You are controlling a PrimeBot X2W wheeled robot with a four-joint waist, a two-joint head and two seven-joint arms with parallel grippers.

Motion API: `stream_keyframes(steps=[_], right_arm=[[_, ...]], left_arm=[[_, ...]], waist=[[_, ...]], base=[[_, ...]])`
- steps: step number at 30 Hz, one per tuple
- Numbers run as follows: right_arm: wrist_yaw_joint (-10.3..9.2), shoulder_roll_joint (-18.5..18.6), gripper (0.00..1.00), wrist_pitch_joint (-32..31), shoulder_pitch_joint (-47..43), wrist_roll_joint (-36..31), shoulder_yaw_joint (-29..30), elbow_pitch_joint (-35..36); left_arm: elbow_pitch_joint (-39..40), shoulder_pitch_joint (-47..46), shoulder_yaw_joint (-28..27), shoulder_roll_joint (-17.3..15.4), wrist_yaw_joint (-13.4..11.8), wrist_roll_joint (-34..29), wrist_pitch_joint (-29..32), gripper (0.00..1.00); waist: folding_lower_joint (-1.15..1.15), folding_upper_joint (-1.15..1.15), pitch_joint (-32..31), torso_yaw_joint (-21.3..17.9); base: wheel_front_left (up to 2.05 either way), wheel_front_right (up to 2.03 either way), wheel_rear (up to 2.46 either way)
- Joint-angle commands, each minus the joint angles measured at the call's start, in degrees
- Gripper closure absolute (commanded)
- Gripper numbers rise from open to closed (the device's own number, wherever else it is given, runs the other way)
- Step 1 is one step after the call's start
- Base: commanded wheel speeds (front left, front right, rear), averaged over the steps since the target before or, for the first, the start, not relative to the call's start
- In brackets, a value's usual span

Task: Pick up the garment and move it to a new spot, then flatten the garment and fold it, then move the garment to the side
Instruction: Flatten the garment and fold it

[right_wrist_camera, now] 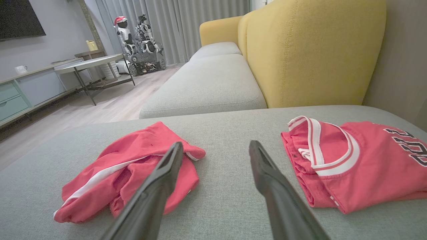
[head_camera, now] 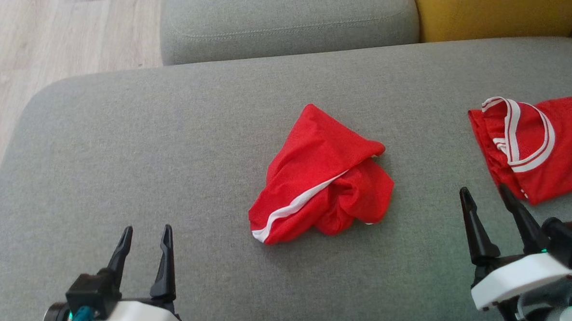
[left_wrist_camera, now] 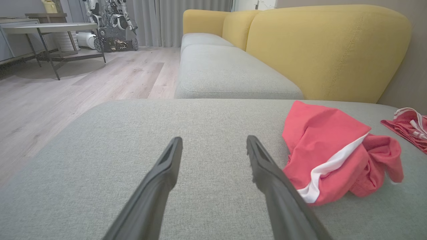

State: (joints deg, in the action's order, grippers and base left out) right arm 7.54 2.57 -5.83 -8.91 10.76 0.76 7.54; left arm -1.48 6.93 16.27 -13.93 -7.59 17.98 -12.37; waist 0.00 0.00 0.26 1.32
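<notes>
crumpled red mesh garment (head_camera: 318,178) with a white stripe lies bunched near the middle of the grey fabric sofa seat (head_camera: 122,163) in the head view. a second red jersey with white trim (head_camera: 556,153) lies flatter at the seat's right edge, well apart from it. the left claw (head_camera: 147,229) sits at the lower left, released, fingers spread, over bare seat. the right claw (head_camera: 483,188) sits at the lower right, also released and holding nothing, its tips just beside the jersey's near edge. a yellow backrest cushion (head_camera: 496,6) and pale wooden floor (head_camera: 44,41) border the seat.

left wrist view: the two dark fingers stand apart above bare grey fabric. the garment is heaped to their right; the right-hand finger overlaps its lower edge in this view, contact cannot be told.

right wrist view: the fingers stand apart, nothing between them but seat. the garment lies to the left, partly behind the left-hand finger; the jersey lies to the right, dark lettering on its front.
</notes>
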Motion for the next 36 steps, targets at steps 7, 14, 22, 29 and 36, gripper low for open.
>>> stream_keyframes(steps=[7,14,22,29,36], right_arm=[[-0.05,0.31,0.0,-0.1,5.68,-1.32,-1.69,-1.62],[-0.05,2.07,0.0,0.36,16.29,-3.39,-3.79,-14.18],[-0.05,4.68,0.0,3.61,29.26,-6.57,-7.0,-30.9],[-0.05,5.05,0.53,7.77,36.8,-7.9,-8.01,-41.64],[-0.05,4.94,1.0,11.62,37.83,-5.97,-9.71,-43.78]], left_arm=[[3.05,-5.04,-1.05,-0.87,-0.28,-0.05,-0.24,0.0],[1.94,-10.97,0.36,-0.04,1.78,-0.45,-1.16,0.0],[-0.69,-16.33,1.32,2.31,3.59,-0.83,-2.31,0.0],[-2.26,-18.54,1.07,3.9,4.68,-1.41,-2.59,0.0],[-1.96,-18.12,-0.73,4.42,5.35,-2.41,-2.62,0.0]], waist=[[0.0,0.0,2.87,1.0],[0.0,0.0,8.72,4.49],[0.0,0.0,13.88,8.15],[0.0,0.0,15.46,8.64],[0.0,0.0,14.83,6.12]], base=[[0.0,0.0,0.0],[0.0,0.0,0.0],[0.0,0.0,0.0],[0.0,0.0,0.0],[0.0,0.0,0.0]])
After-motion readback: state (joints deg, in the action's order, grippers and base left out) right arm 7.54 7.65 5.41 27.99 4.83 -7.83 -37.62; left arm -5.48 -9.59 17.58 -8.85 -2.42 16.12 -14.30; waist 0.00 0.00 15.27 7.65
